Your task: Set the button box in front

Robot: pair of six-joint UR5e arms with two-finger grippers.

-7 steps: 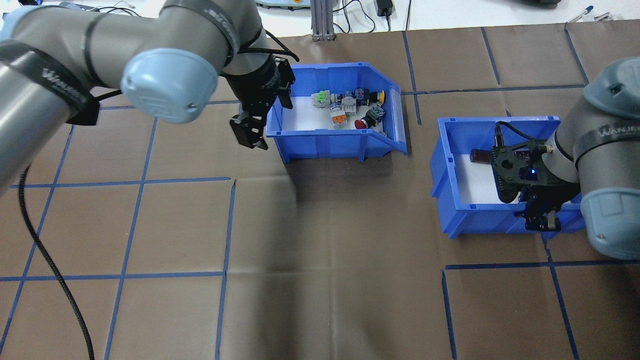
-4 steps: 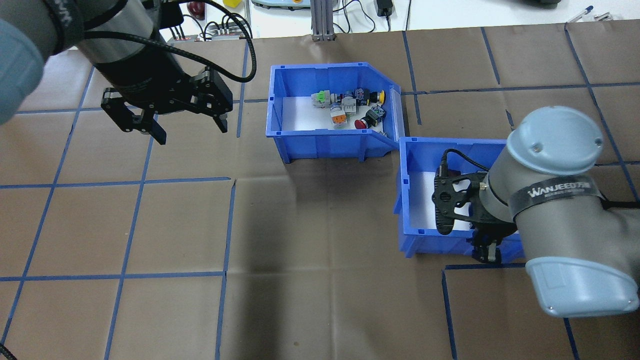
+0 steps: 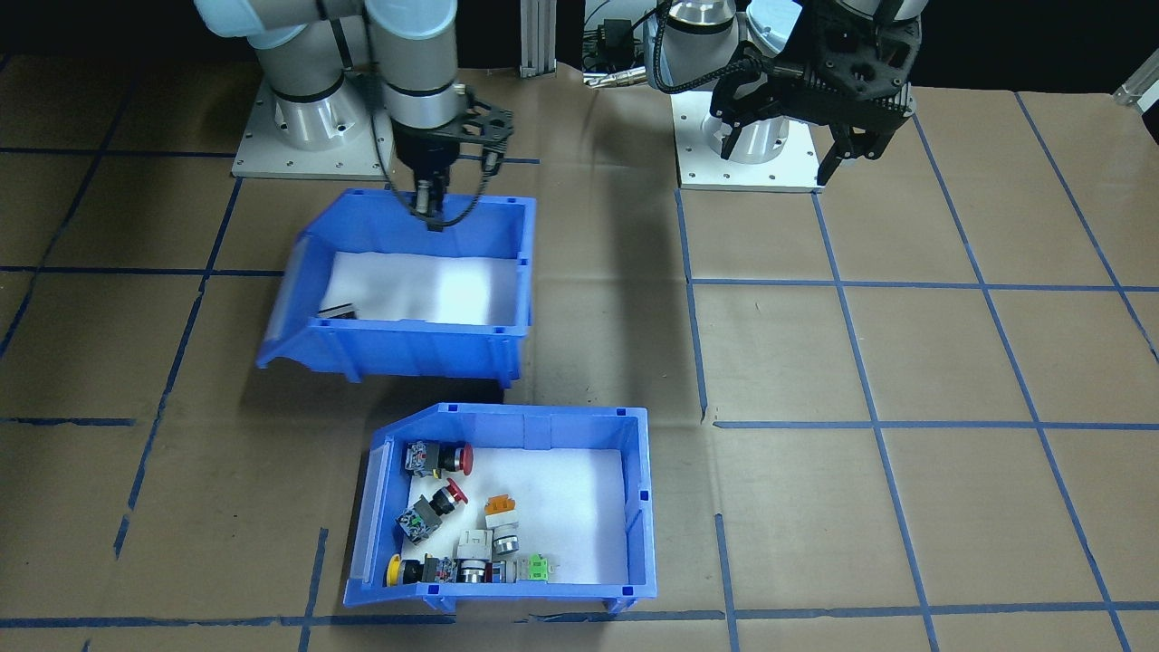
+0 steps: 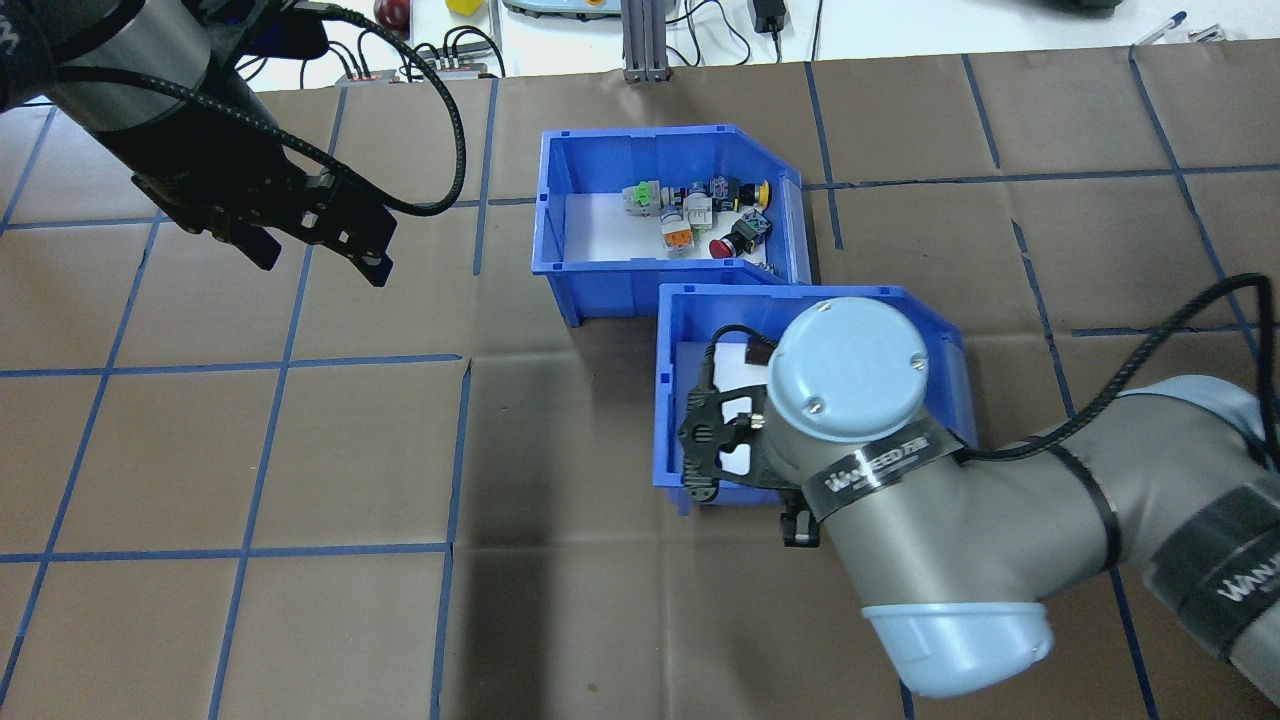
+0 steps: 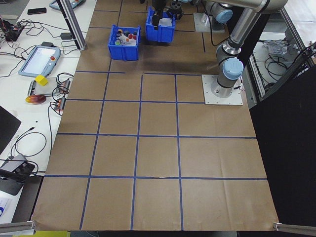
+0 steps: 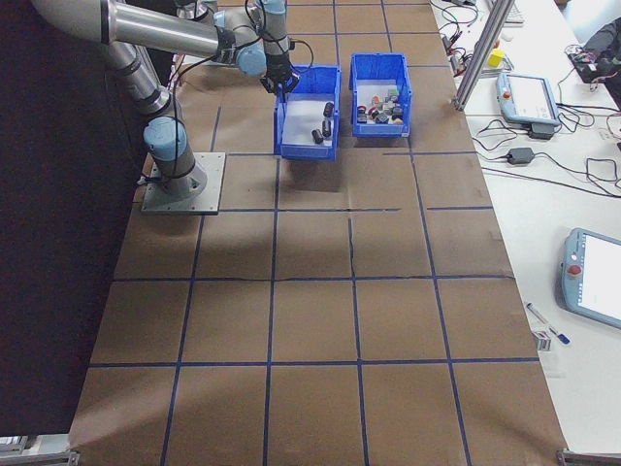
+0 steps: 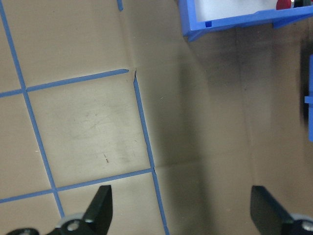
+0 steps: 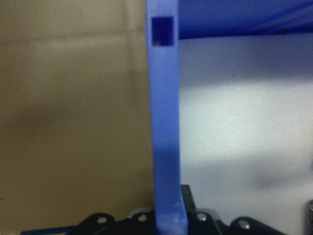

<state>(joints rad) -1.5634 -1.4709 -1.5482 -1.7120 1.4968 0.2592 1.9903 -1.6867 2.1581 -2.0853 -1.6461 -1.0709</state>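
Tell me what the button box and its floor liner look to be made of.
The button box looks like moulded blue plastic: smooth, slightly glossy walls with ribbed corners. Its white floor appears matte and soft, likely foam, though paper cannot be ruled out.

The surface (image 4: 620, 620) is covered with brown paper marked into squares by blue tape lines (image 4: 250, 551). The button box (image 4: 665, 225) rests directly on it, on the side far from the robot bases. Both arm base plates (image 3: 756, 167) are mounted on the surface at the robot side.
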